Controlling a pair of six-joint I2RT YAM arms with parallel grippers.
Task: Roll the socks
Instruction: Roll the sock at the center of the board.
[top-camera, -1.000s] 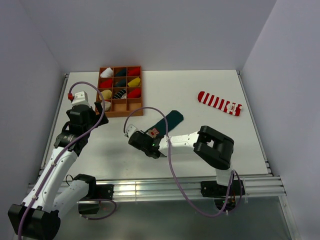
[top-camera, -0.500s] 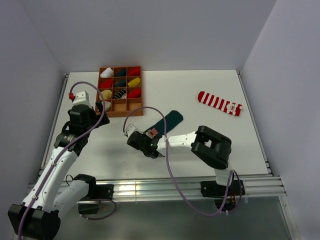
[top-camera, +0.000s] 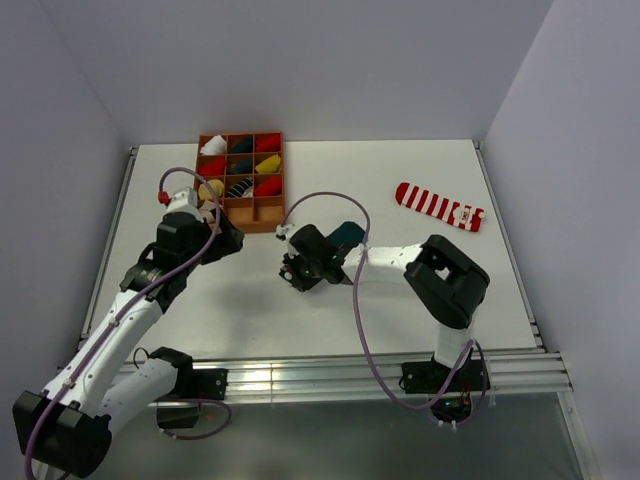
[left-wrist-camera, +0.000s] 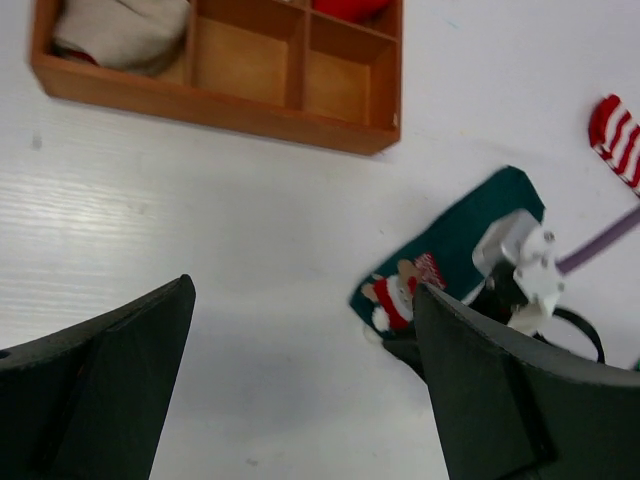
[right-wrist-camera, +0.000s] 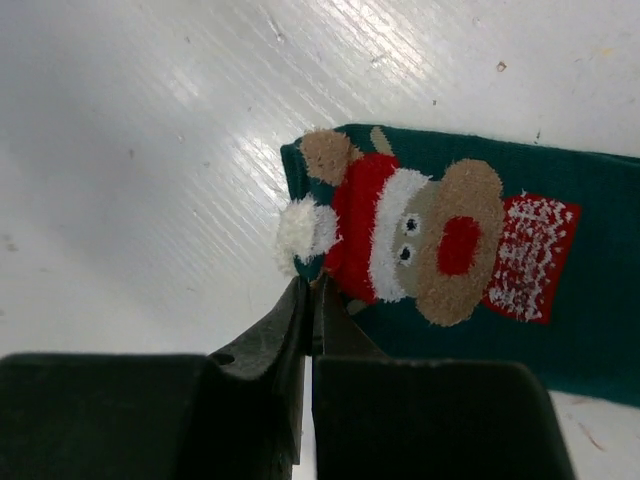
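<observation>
Two claws: left (left-wrist-camera: 300, 290) wide apart, right (right-wrist-camera: 308, 292) pinched together
Right one: sitting at green sock (right-wrist-camera: 570, 300) edge, on worktop (right-wrist-camera: 150, 150)

**Top view.** The dark green sock (top-camera: 349, 234) shows only its end, at 1 o'clock of the right gripper (top-camera: 296, 268); the rest lies under the right arm (top-camera: 385, 262). The left arm (top-camera: 150, 290) hides the 7 o'clock corner of the wooden tray (top-camera: 262, 228). The bundles (top-camera: 267, 163) are too small to identify.

**Left wrist view.** The wooden tray is cut off at 12 o'clock and the striped sock (left-wrist-camera: 612, 135) at 3 o'clock. The blurred fingers (left-wrist-camera: 95, 390) of the left gripper (left-wrist-camera: 302, 300) run off at 6 o'clock.

**Right wrist view.** The dark green sock runs off at 3 o'clock. Whether fabric lies between the closed jaws cannot be told.
</observation>
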